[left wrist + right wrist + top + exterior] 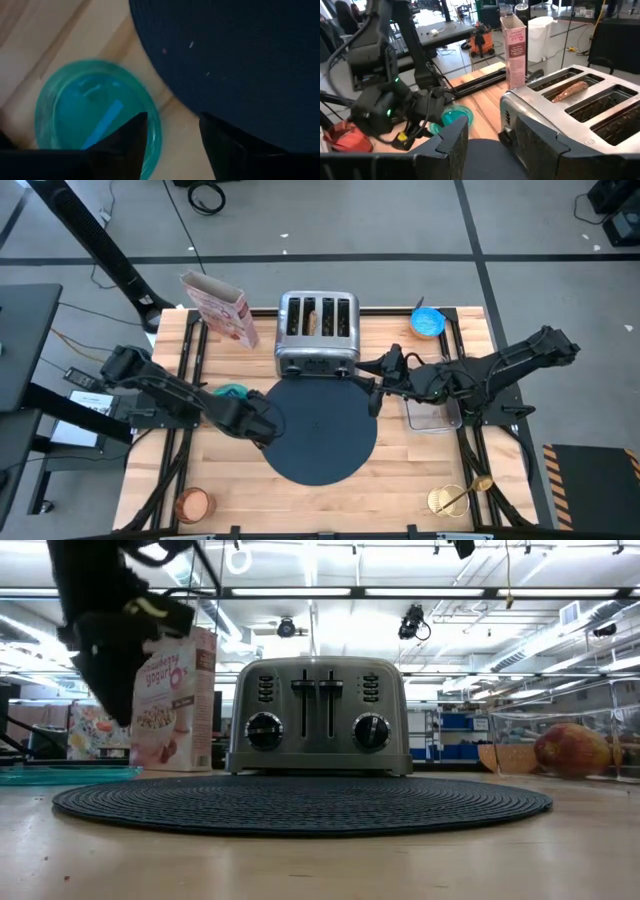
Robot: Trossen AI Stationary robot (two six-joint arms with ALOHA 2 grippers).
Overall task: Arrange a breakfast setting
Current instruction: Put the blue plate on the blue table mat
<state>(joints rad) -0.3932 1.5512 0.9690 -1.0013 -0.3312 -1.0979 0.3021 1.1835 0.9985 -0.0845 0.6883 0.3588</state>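
The dark navy mat [322, 432] lies in the middle of the table in front of the toaster. The teal plate [95, 112] rests flat on the wood just off the mat's left edge. My left gripper [172, 137] hangs open above the gap between plate and mat, pointing steeply down, one finger over the plate's rim. My right gripper [490, 145] stands open and nearly level above the mat's far right edge, facing the toaster's front. The toast slice [570, 91] stands in a toaster slot. The blue bowl [428, 323], copper cup [193, 505], gold spoon [470, 490] and red-orange fruit [572, 748] lie apart.
The chrome toaster [318, 332] stands at the mat's far edge, with the pink cereal box [222, 307] to its left. A clear container [436, 416] sits right of the mat and holds the fruit. Black rails run along both sides of the table.
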